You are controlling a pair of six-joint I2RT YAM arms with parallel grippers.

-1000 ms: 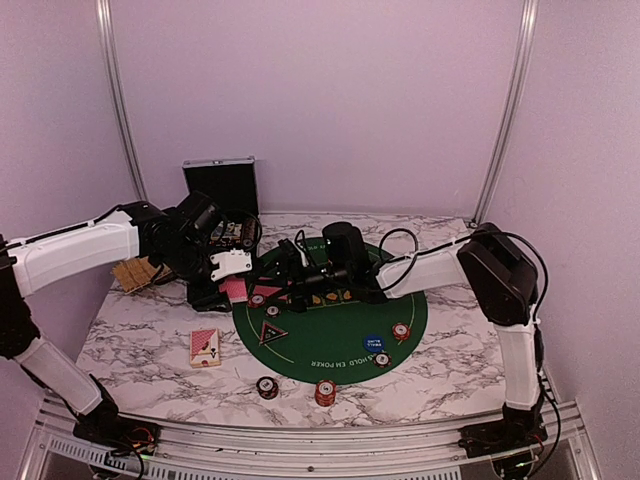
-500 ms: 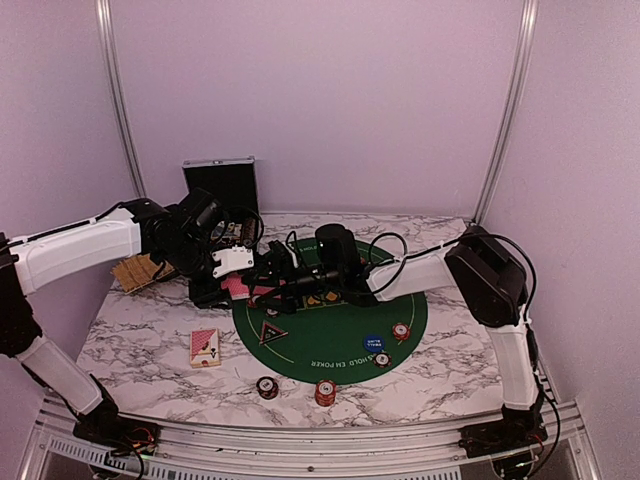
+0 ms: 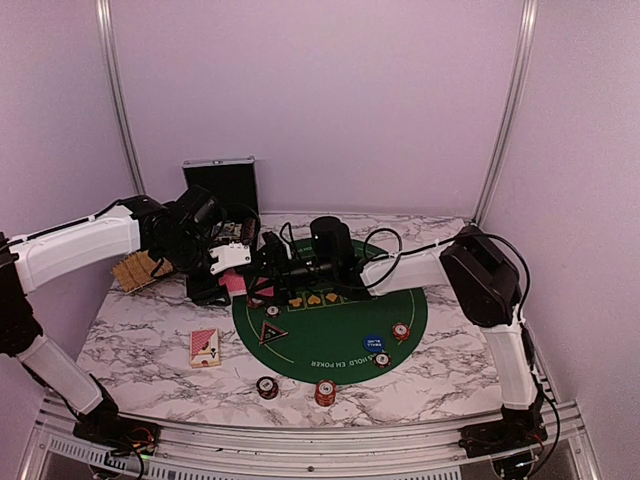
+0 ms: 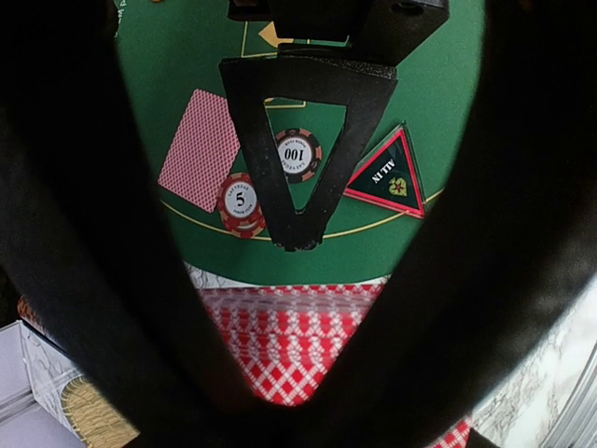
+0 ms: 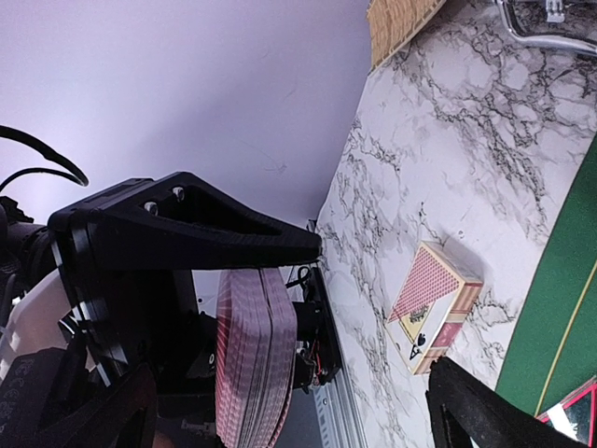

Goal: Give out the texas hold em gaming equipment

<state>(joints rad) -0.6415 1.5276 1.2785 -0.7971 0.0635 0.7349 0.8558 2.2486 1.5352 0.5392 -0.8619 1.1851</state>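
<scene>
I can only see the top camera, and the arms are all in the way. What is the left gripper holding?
Observer: A stack of red-backed cards; the right wrist view shows it edge-on, pinched in the left gripper.
Operator: Is the right gripper grabbing it too?
Observer: No. It is wide open; in the left wrist view one of its fingers hangs over the green mat, short of the stack.
Operator: What numbers are on the two chips near the triangle?
Observer: The left wrist view reads them: the red-white chip says 5, the dark chip says 100.
</scene>
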